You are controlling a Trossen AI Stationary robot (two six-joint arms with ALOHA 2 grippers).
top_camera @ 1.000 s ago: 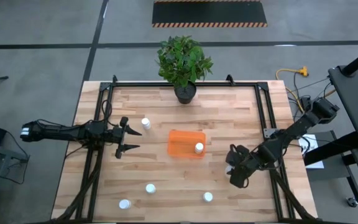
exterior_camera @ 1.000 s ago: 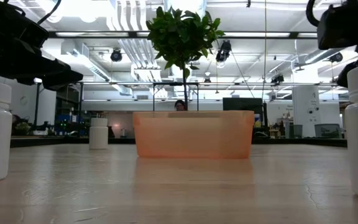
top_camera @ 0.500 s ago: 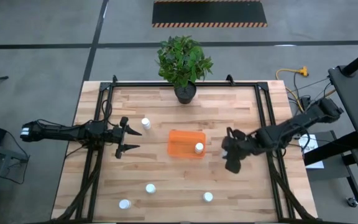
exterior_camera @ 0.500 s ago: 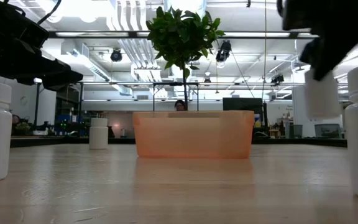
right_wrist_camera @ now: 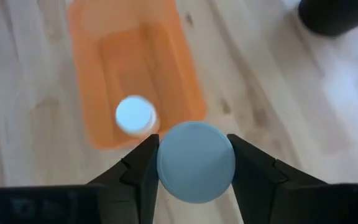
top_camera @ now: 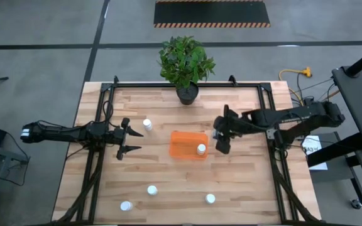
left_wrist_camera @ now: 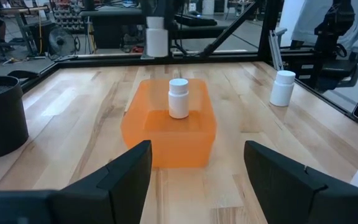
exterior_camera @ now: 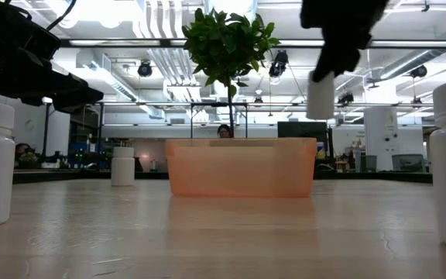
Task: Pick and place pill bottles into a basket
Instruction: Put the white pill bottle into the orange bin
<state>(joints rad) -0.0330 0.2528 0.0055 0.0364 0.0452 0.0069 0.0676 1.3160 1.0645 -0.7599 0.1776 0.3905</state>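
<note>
Right hand [top_camera: 222,137] clamps round white pill bottle [right_wrist_camera: 195,162] beside smooth orange basket [top_camera: 187,145]

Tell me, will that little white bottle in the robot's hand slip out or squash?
Probably not. The right hand is shut on the bottle from both sides, and it keeps its round shape, so it looks stiff. It hangs upright in the air, so it seems light. Smooth sides could slip.

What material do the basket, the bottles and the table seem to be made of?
Basket: probably plastic, orange and slightly translucent, since light shows through its wall. Bottles: likely matte white opaque plastic, including the one held in the right tool. Table: wood, as its pale planks with visible grain suggest.
</note>
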